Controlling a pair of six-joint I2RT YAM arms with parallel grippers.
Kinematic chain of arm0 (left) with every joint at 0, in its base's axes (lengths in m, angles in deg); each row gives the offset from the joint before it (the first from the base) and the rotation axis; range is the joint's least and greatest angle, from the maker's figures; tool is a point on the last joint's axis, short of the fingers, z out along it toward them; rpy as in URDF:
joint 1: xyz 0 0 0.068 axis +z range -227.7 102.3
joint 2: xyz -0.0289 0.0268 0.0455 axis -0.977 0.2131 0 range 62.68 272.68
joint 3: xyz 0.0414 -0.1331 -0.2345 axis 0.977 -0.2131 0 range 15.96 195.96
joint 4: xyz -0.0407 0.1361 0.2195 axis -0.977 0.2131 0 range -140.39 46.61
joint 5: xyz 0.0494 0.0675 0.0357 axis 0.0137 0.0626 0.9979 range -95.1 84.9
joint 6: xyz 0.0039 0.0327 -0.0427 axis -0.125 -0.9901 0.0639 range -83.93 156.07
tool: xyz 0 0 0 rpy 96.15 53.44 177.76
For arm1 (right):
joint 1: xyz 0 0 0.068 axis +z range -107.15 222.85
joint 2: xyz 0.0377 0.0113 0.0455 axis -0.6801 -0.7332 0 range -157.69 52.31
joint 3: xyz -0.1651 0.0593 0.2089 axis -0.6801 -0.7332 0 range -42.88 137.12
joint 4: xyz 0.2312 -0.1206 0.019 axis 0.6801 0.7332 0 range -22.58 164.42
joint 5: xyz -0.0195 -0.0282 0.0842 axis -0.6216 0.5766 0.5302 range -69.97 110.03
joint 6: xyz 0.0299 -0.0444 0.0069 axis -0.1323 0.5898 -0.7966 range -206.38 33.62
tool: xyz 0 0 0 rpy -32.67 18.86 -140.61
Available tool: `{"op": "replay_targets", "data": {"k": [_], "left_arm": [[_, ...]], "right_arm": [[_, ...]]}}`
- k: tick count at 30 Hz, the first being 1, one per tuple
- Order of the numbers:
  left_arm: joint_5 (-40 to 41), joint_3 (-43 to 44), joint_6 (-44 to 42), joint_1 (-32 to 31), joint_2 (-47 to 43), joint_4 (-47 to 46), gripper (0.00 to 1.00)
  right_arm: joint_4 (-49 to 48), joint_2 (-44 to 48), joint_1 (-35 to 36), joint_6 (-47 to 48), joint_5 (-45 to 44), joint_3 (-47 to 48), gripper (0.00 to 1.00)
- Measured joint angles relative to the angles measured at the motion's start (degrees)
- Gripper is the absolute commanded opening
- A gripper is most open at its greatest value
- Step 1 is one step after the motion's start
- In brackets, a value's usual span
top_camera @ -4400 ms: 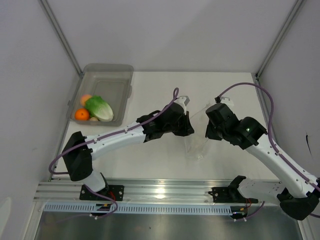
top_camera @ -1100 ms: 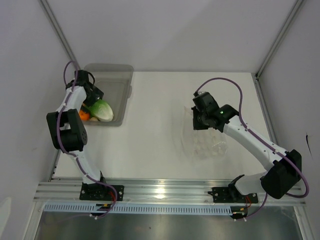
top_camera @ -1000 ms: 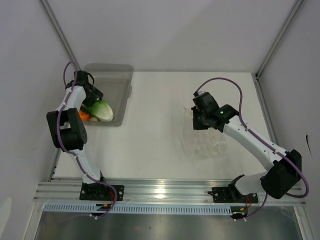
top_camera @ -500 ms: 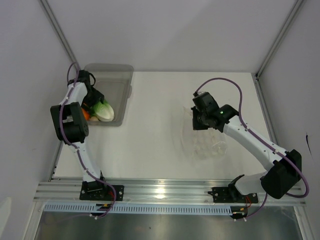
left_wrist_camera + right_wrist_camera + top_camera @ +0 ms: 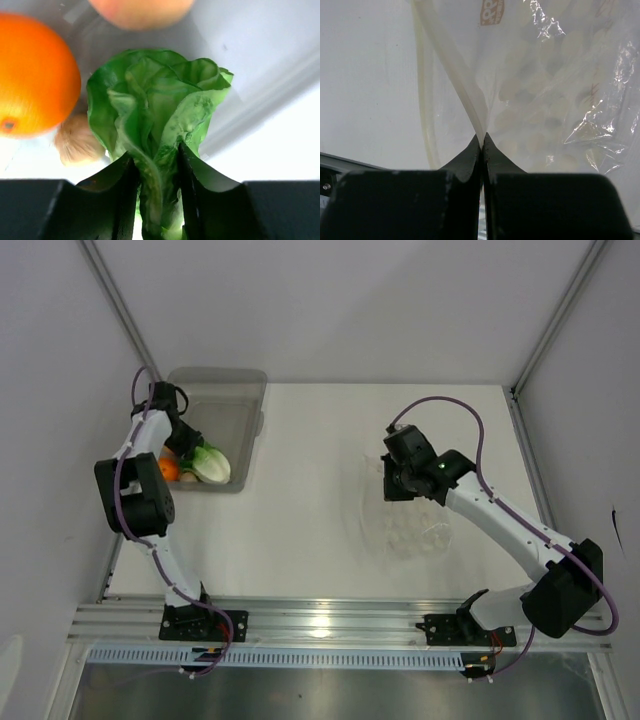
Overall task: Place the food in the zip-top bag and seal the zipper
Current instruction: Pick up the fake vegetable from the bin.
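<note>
The green lettuce point(image 5: 211, 461) lies in the grey bin point(image 5: 225, 398) at the back left, next to an orange fruit point(image 5: 167, 469). My left gripper point(image 5: 187, 443) is shut on the lettuce point(image 5: 152, 115), its fingers point(image 5: 189, 175) pinching the leaves. The left wrist view also shows an orange fruit point(image 5: 32, 75), a second fruit point(image 5: 140, 10) and the beige lump point(image 5: 77, 142). The clear zip-top bag point(image 5: 405, 525) lies mid-right on the table. My right gripper point(image 5: 393, 485) is shut on the bag's upper zipper lip point(image 5: 465, 95), holding the mouth apart.
The white table point(image 5: 300, 500) runs between the bin and the bag. Metal frame posts point(image 5: 120, 310) stand at the back corners and a rail point(image 5: 320, 625) runs along the near edge.
Since 4.4 s ago my left arm has swung from the bag to the bin and shut on the lettuce, which has shifted slightly. My right gripper has moved the bag's lip left and down.
</note>
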Motion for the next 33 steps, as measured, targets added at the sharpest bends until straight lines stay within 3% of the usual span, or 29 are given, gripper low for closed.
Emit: {"op": "replay_targets", "data": {"k": [5,14,23,28,33], "left_arm": [[-2.01,-2.93,0.00,-0.31,-6.86,-0.55,0.22],[-4.61,-6.91,-0.11,-6.05,-23.89,-4.50,0.29],[-10.82,-23.26,-0.48,-21.81,-44.89,-19.80,0.48],[-14.10,-33.48,-0.55,-33.70,-54.51,-33.77,0.49],[-13.68,-39.34,-0.63,-43.34,-57.09,-46.51,0.49]], "right_arm": [[-0.04,0.00,-1.57,-0.85,1.16,0.00,0.00],[0.00,0.00,-6.82,-2.10,5.16,0.02,0.00],[0.59,0.00,-10.12,-3.04,11.50,1.36,0.00],[0.68,0.00,-10.45,-3.69,16.17,2.12,0.00],[0.70,0.00,-10.45,-4.94,19.85,2.49,0.00]]}}
